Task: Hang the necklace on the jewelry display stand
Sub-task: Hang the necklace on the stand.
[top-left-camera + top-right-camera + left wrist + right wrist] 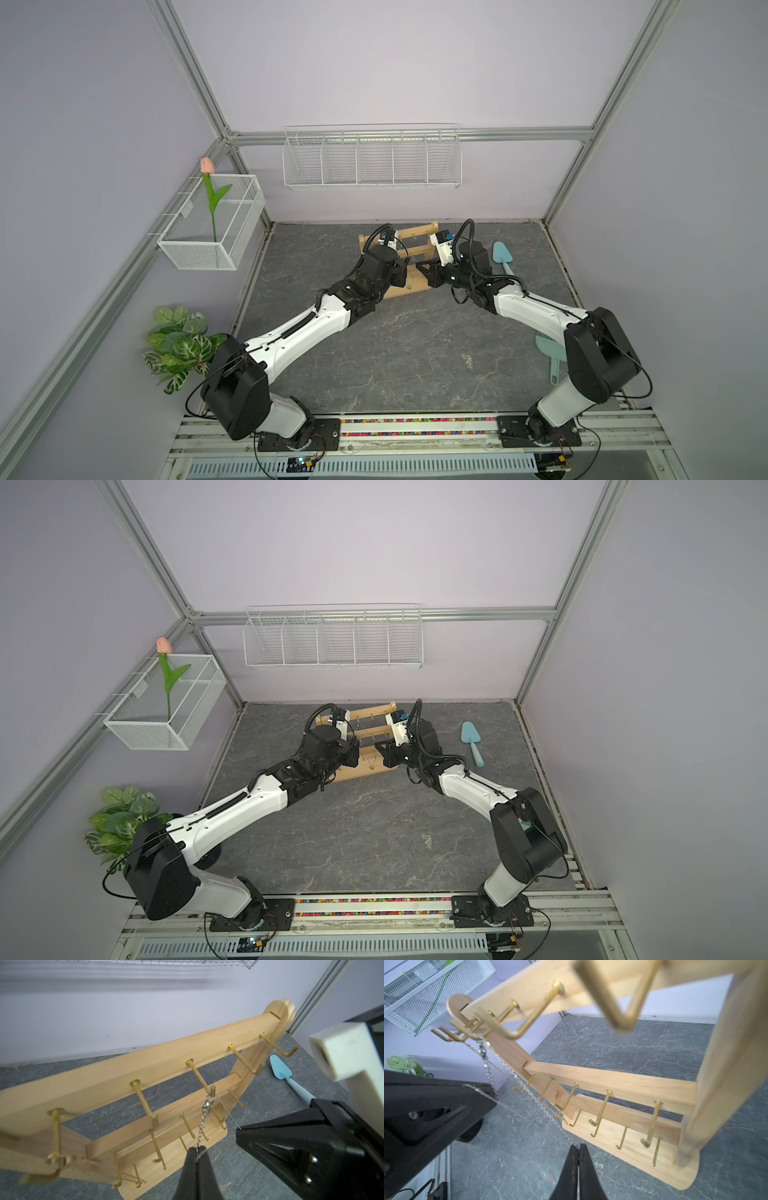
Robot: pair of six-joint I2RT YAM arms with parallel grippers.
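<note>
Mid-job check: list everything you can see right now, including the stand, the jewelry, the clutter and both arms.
jewelry display stand: one, light wood with gold hooks, back centre of table
necklace: one, silver, looped over a top-bar hook
gold chain: one, gold, hanging on the stand's hooks
trowel: one, light blue, beside the stand, right arm's side
scoop: one, teal, partly behind the right arm
wire wall basket: one, white, back wall
mesh basket: one, white, side wall
tulip: one, pink, in mesh basket
plant: one, green, by left arm's base
table: one, grey
left gripper: one, black, shut on a necklace strand
right gripper: one, black, shut on the other strand
</note>
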